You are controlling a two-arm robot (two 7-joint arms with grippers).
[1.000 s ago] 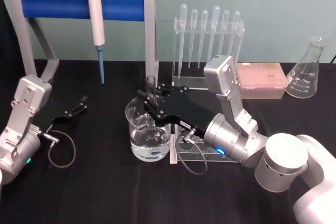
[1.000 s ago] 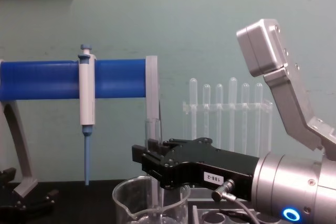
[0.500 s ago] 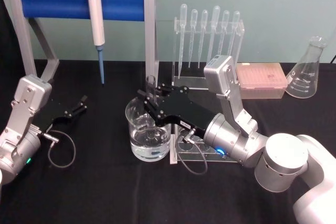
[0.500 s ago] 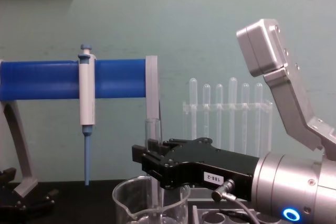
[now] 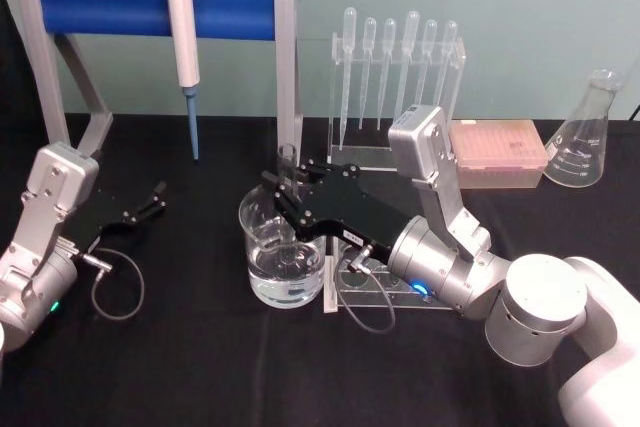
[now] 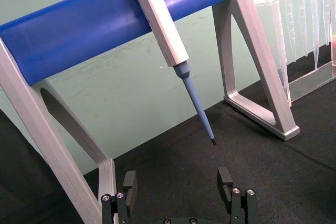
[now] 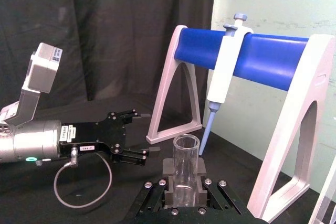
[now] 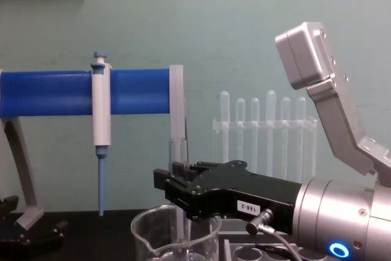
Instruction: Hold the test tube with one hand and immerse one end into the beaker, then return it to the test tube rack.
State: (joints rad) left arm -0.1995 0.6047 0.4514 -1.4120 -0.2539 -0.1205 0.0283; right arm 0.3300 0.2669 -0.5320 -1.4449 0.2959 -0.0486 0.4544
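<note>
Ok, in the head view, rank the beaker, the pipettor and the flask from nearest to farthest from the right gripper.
1. The beaker: directly under the right gripper, whose jaws are shut on the test tube.
2. The pipettor: hanging on the blue stand, back and to the robot's left.
3. The flask: far right rear of the table.

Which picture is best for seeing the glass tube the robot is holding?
The right wrist view: the test tube stands close, its open rim clear, in the right gripper. Head and chest views show its top above the beaker.
</note>
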